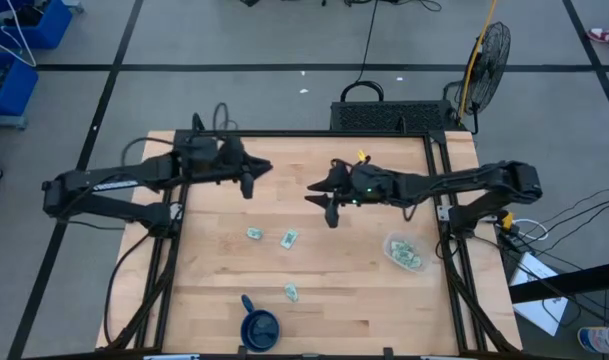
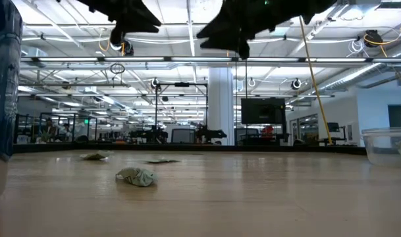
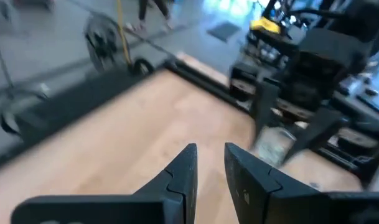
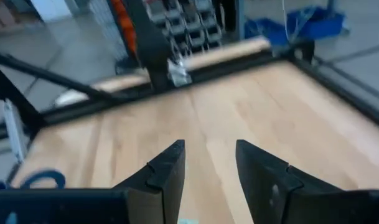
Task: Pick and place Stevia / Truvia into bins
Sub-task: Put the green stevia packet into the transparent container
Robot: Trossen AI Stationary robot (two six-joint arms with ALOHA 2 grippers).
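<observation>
centre: bare wood between left gripper (image 1: 250,181) and right gripper (image 1: 331,208), both raised | front: three loose sachets (image 1: 289,238), blue mug (image 1: 260,327) | right edge: clear tub (image 1: 405,251)

Pale green-and-white sachets (image 1: 287,238) dot a light, striped wooden table (image 1: 214,280) framed in black, a dark blue mug (image 1: 260,327) at six o'clock and a clear, colourless tub (image 1: 404,251) at three o'clock.
</observation>
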